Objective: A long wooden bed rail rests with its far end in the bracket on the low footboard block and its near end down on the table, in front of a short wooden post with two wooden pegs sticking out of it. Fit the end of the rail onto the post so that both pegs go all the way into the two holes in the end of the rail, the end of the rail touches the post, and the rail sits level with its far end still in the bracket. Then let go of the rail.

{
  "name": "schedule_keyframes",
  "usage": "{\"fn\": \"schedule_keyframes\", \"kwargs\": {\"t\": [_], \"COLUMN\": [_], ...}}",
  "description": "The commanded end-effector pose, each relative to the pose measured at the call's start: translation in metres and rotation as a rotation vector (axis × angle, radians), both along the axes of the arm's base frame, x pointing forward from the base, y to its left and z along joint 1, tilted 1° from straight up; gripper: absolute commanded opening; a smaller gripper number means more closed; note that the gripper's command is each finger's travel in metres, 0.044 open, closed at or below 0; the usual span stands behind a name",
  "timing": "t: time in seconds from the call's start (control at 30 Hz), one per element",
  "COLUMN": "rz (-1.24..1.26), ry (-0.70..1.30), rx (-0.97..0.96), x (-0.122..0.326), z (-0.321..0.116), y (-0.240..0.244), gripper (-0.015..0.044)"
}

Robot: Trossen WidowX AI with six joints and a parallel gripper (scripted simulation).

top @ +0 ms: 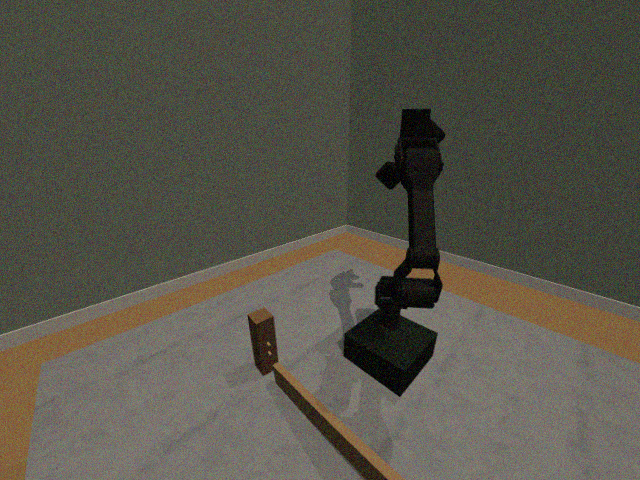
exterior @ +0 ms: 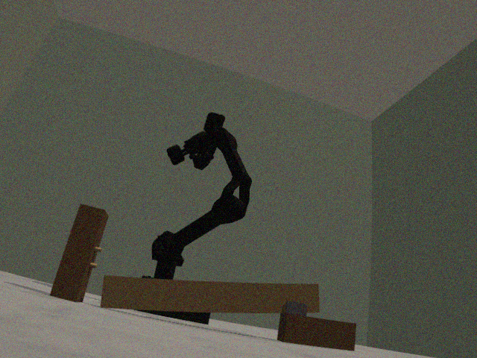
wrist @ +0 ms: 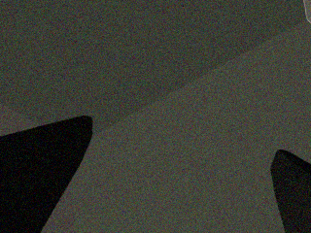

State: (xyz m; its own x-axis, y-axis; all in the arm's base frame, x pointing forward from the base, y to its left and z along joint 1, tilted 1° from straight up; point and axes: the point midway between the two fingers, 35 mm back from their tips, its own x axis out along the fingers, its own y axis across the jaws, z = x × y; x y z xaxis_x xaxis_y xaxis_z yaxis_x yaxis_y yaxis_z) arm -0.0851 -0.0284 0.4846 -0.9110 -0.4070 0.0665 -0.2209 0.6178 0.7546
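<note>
The long wooden rail [top: 330,420] [exterior: 231,296] has its near end down on the table, in front of the post and apart from it. Its far end sits in the grey bracket [exterior: 296,308] on the low footboard block [exterior: 327,333]; that end is out of frame in the top view. The short wooden post [top: 262,341] [exterior: 78,254] stands upright. Two light pegs stick out of its rail-facing side, an upper peg [top: 268,343] [exterior: 98,249] and a lower peg [top: 269,353] [exterior: 93,264]. The rail's end holes are hidden. My gripper [wrist: 185,144] is open and empty, high above the rail and post.
The arm [top: 421,217] [exterior: 200,229] rises from a dark base block [top: 390,343] beside the rail. Behind it are plain green walls [top: 170,155] [exterior: 115,115]. The wrist view shows only wall and ceiling surfaces between and around the dark fingers.
</note>
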Motion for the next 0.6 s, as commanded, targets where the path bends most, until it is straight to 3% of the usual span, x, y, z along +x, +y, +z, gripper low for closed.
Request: {"fn": "schedule_keyframes", "kwargs": {"t": [0.0, 0.3, 0.57], "rz": [0.005, 0.307, 0.695], "ry": [0.001, 0.109, 0.417], "rx": [0.01, 0.497, 0.98], "x": [-0.001, -0.028, -0.013], "z": [0.0, -0.022, -0.059], "y": [-0.001, -0.071, -0.162], "gripper": [0.0426, 0.044, 0.044]}}
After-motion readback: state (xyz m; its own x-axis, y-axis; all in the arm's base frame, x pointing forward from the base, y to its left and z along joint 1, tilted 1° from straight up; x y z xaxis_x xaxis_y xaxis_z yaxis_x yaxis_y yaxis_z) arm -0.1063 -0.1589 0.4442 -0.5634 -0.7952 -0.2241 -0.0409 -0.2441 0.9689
